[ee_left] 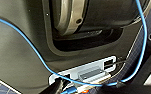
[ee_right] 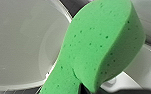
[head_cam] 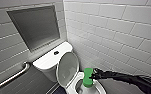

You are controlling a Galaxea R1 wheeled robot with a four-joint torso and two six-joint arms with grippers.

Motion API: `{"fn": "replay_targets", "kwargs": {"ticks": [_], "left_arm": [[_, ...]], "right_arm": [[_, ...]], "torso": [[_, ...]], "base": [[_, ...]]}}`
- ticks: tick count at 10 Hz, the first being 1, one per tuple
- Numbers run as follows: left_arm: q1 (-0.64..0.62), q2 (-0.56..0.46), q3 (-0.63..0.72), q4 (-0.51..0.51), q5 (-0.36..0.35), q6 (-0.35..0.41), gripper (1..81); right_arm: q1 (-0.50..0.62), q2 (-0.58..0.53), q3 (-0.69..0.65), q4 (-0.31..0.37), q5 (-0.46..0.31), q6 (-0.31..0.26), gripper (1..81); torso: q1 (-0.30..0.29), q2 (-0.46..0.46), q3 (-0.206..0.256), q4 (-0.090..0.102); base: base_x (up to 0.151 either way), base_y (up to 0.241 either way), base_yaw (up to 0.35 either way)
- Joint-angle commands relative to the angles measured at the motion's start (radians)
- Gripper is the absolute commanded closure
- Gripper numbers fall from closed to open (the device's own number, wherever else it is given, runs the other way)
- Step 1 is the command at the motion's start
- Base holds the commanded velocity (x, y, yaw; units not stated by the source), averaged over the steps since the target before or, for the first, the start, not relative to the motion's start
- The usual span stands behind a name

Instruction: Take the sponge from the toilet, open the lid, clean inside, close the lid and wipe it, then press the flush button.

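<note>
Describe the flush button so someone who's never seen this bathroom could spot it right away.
Find the white toilet in the corner of the tiled walls, its lid standing open. Behind the lid is the tank, below a dark recess in the wall. The flush button sits in the middle of its top: the only small dark round spot on that white surface.

The pitted green sponge point(ee_right: 101, 47) sits tilted before the upraised white toilet lid point(ee_right: 21, 42).

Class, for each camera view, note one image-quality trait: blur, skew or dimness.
Head view: soft overall, lines of the wall tiles skewed, toilet edges fuzzy. Left wrist view: dim, blue cable blurred. Right wrist view: sponge very close, its pores fairly clear, the lid behind hazy.
</note>
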Motion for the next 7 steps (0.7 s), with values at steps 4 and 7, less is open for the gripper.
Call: {"fn": "replay_targets", "kwargs": {"ticks": [4,7], "left_arm": [[0.039,-0.003,0.009,-0.010,0.089,-0.002,1.0],[0.039,-0.006,0.009,-0.010,0.089,-0.007,1.0]], "right_arm": [[0.168,0.090,-0.085,0.018,-0.022,0.001,81.1],[0.198,0.136,-0.140,0.015,-0.017,-0.008,81.1]], "torso": [[0.007,-0.012,-0.075,0.000],[0.009,-0.012,-0.109,0.000]], "base": [[0.000,0.000,0.000],[0.000,0.000,0.000]]}}
